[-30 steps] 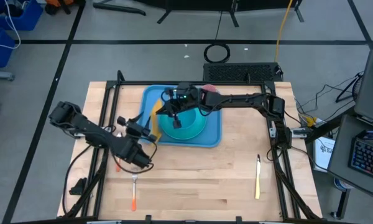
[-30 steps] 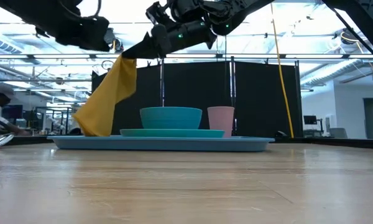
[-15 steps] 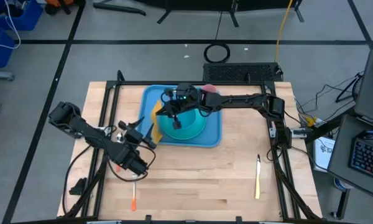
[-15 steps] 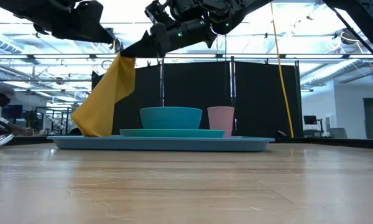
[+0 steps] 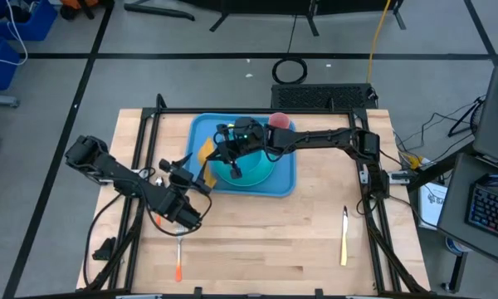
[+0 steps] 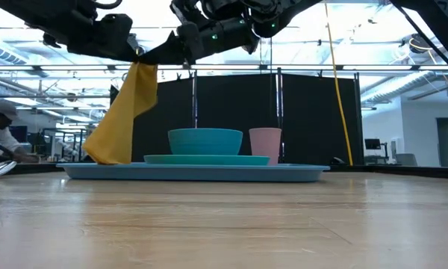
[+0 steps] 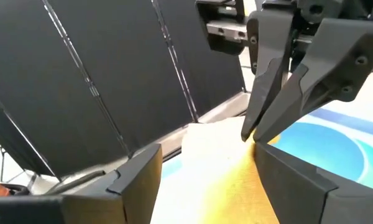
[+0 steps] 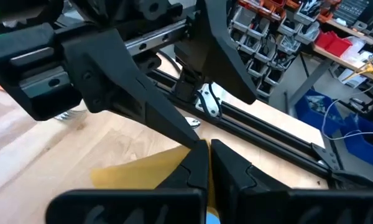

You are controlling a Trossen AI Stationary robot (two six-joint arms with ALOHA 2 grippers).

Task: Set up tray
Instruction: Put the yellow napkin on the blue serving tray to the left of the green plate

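The light-blue tray lies at the table's far middle. On it stand a teal bowl on a teal plate and a pink cup. A yellow napkin hangs over the tray's left end, and its lower end reaches down to the tray. My right gripper is shut on the napkin's top. My left gripper is open and level, one finger on either side of the napkin's upper part. I see no touch. My right gripper pinches the napkin's top corner between its two fingertips. It comes nearly level from the table's right, slanting slightly down. The napkin hangs slack below the fingers and slopes down toward the table's left, its lower end at the tray.
A fork with an orange handle lies near the front left and a knife with a yellow handle at the front right. Black frame rails run along both table sides. A person sits beyond the table at the left.
My right gripper has shifted a little toward the table's front with the napkin's top corner. The napkin now hangs steeper, while its lower end has stayed at the tray's left end.
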